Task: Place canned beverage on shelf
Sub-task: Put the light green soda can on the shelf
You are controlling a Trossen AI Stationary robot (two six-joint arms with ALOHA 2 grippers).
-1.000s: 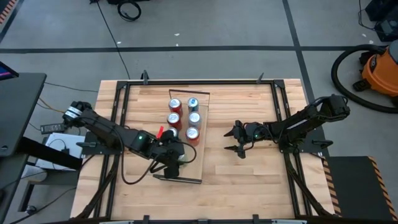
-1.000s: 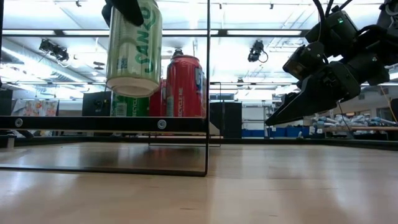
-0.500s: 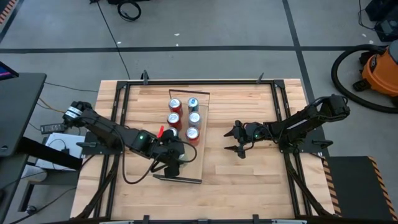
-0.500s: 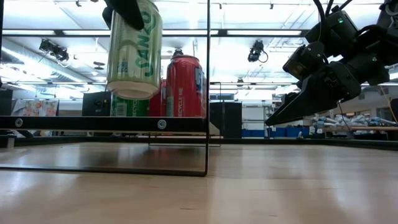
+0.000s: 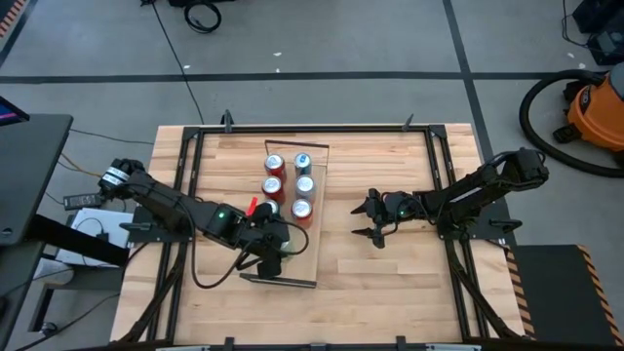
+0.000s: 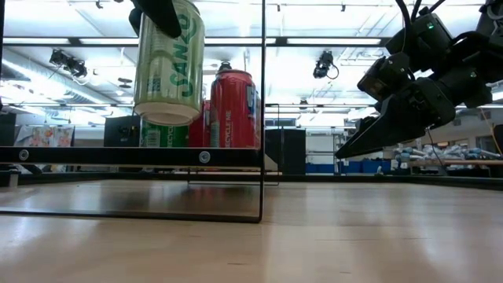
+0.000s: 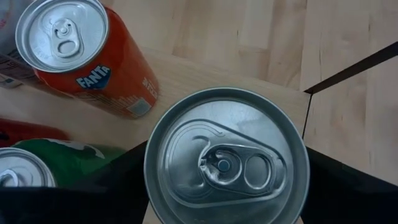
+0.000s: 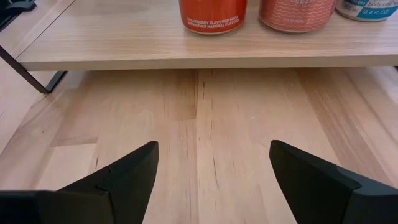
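An orange shop vacuum stands on the floor beside a black hose.

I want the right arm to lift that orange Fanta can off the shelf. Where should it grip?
Grip the Fanta can around the middle of its round wall, coming in level from the right arm's side. It stands upright at the shelf edge facing the open right end effector. Its neighbour stands close, so keep the fingers narrow.
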